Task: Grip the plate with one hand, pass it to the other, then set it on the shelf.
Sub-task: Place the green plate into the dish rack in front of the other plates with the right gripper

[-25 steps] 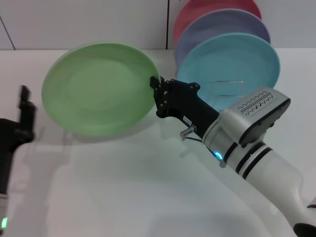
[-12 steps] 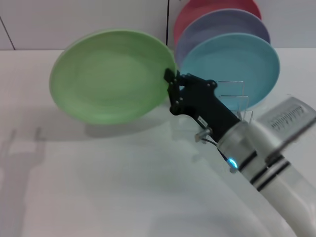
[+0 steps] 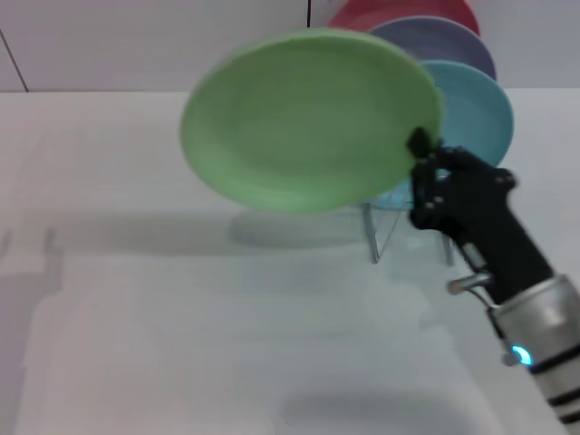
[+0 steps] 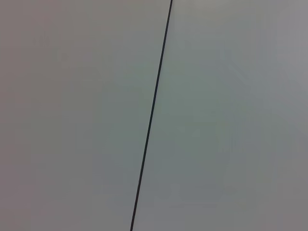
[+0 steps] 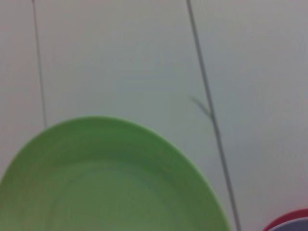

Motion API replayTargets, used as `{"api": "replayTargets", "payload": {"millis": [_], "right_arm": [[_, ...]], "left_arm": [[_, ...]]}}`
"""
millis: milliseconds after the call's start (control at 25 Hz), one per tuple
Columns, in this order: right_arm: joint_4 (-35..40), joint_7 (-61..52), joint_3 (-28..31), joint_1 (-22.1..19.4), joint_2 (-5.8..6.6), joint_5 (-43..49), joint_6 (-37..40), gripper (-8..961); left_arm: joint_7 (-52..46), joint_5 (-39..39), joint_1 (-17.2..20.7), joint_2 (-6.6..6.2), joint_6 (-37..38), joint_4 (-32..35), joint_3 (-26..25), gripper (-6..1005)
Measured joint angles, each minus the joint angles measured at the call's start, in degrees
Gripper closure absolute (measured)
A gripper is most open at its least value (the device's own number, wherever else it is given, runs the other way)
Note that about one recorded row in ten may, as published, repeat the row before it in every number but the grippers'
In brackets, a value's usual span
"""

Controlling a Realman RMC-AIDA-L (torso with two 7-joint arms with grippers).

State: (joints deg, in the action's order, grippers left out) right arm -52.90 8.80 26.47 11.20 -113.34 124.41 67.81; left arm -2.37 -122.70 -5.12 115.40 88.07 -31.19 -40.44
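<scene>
The light green plate [image 3: 308, 118] hangs in the air above the table, tilted, in the head view. My right gripper [image 3: 422, 149] is shut on its right rim and holds it up in front of the other plates. The plate also fills the lower part of the right wrist view [image 5: 106, 183]. The silver wire shelf [image 3: 381, 227] stands on the table just below the plate's right side, mostly hidden behind the plate and my arm. My left gripper is out of the head view; the left wrist view shows only a plain wall with a dark seam.
A turquoise-blue plate [image 3: 476, 104], a lavender plate [image 3: 444, 41] and a red plate [image 3: 399, 14] stand upright in a row behind the green one. The white table [image 3: 181, 317] spreads in front and to the left.
My right gripper has carried the green plate up and to the right, toward the standing plates. The left arm, seen at the left edge a second ago, has left the head view.
</scene>
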Motion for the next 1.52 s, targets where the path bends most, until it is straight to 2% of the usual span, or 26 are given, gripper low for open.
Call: {"api": "replayTargets", "payload": {"millis": [40,80,240,400,600,640,840,1080,1240,1520], "right_arm": [[-1.94,0.06,1.88,-2.84,0.96,2.71,0.27,933],[-1.94,0.06,1.88,-2.84,0.96,2.71,0.27,933],[-4.13,0.05,6.43,-7.16,1.81,7.98,0.35,933],[-4.32,-0.13,8.30,-7.99,2.40,9.46,0.31,933],[-4.16,-0.36,9.92,-7.74,4.74,9.69,0.52,933],[-4.08,-0.40,10.60,-7.55,5.55,9.82,0.54,933],[-3.37,-2.30,13.47,-7.93,6.67,12.78,0.46,933],[0.69,-11.89,19.41,-8.24,6.71,20.97,0.28,933],[3.19,-16.35,24.47,-8.76,6.03,26.96,0.04,934],[5.75,-16.93,25.86,-8.28,5.90,27.97,-0.12,934]], "left_arm": [[0.00,0.00,0.00,0.00,0.00,0.00,0.00,453],[-0.36,-0.05,-0.13,-0.30,-0.61,0.00,0.00,453],[-0.39,-0.08,-0.20,-0.37,-1.39,-0.11,0.01,451],[-0.40,-0.08,-0.19,-0.40,-1.49,-0.29,0.01,449],[-0.44,-0.09,0.21,-0.35,-1.60,-0.79,0.42,447],[-0.44,-0.09,0.24,-0.15,-1.65,-0.80,0.47,446],[-0.45,-0.09,0.31,0.22,-1.84,-1.00,0.49,444],[-0.01,-0.15,1.18,0.26,-3.19,-3.09,0.59,442],[0.10,-0.32,1.60,0.38,-3.78,-3.73,0.64,440],[0.21,-0.91,1.87,1.22,-4.06,-3.79,0.63,437]]}}
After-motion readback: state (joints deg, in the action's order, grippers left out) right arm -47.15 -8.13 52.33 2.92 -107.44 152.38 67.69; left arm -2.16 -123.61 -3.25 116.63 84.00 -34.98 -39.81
